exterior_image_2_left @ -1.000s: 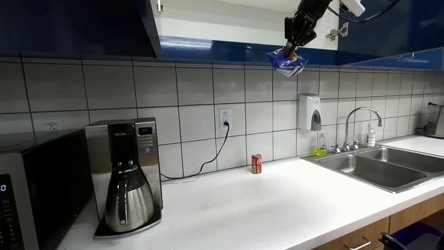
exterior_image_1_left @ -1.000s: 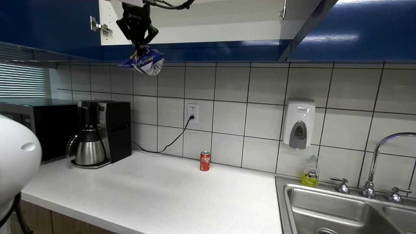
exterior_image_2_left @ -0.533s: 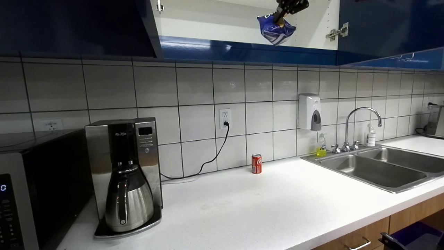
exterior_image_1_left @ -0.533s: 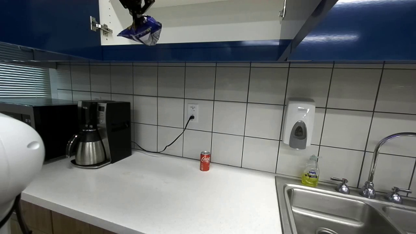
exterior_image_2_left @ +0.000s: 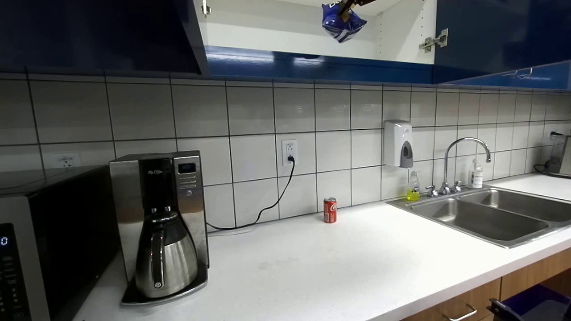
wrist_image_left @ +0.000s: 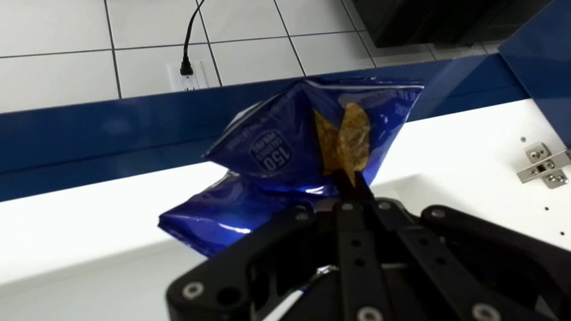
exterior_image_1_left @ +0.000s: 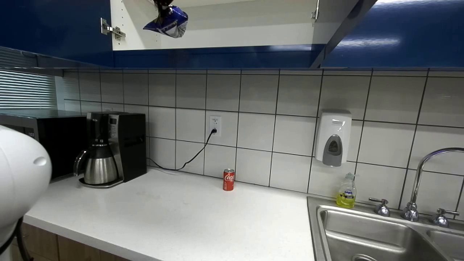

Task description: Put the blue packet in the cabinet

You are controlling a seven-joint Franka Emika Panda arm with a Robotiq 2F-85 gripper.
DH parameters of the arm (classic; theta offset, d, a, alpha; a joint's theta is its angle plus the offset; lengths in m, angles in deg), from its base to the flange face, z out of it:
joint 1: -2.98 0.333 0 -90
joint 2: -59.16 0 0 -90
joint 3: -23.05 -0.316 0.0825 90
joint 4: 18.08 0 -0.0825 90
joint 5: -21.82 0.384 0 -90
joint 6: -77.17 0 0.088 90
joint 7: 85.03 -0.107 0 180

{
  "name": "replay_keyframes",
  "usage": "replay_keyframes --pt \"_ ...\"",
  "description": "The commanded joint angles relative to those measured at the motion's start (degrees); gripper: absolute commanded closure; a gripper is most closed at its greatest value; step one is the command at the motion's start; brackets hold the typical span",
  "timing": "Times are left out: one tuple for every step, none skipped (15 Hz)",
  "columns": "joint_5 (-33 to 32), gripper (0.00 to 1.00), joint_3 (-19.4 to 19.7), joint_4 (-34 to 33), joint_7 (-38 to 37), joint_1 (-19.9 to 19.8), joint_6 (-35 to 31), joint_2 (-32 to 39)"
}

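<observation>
The fingers point(wrist_image_left: 349, 218) hide part of the blue chip packet point(wrist_image_left: 276, 151) in the wrist view; the top edge crops them and the wall cabinet point(exterior_image_1_left: 246, 35) in both exterior views. In an exterior view, the right edge cuts off the faucet point(exterior_image_1_left: 417, 181).

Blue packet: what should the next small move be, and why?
Probably ease the packet inward, into the open cabinet, before releasing: the pincer is shut on it, and both exterior views show it above the blue edge, against the white interior; its depth is hard to judge.
</observation>
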Motion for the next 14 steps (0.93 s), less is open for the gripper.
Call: replay_keyframes --pt "1.1 1.00 0.4 -6.9 -2.2 0.4 -1.9 6.2" --pt "1.1 1.00 0.3 -8.3 -2.6 0.3 -2.1 7.5" --pt "1.2 1.00 0.3 -9.6 -3.0 0.3 -2.3 8.8" --pt "1.2 1.00 0.3 -11.0 -3.4 0.2 -2.5 10.1" --pt "1.2 1.00 0.3 -12.5 -3.9 0.0 -2.6 11.5" --pt "1.0 1.00 0.2 -14.0 -4.4 -0.2 -2.7 13.0" --pt "0.9 1.00 0.1 -15.4 -4.9 -0.3 -2.7 14.3" --pt "0.7 1.00 0.1 -16.9 -5.2 -0.5 -2.8 15.7" --pt "0.6 1.00 0.1 -18.5 -5.8 -0.8 -2.7 17.2" --pt "0.5 1.00 0.1 -20.1 -6.3 -1.0 -2.7 18.7" --pt "0.5 1.00 0.1 -21.6 -6.7 -1.2 -2.5 20.1" --pt "0.6 1.00 0.2 -23.1 -7.0 -1.4 -2.3 21.5" --pt "0.6 1.00 0.2 -24.6 -7.3 -1.6 -2.1 23.0" --pt "0.4 1.00 0.2 -26.1 -7.9 -1.9 -2.0 24.5"
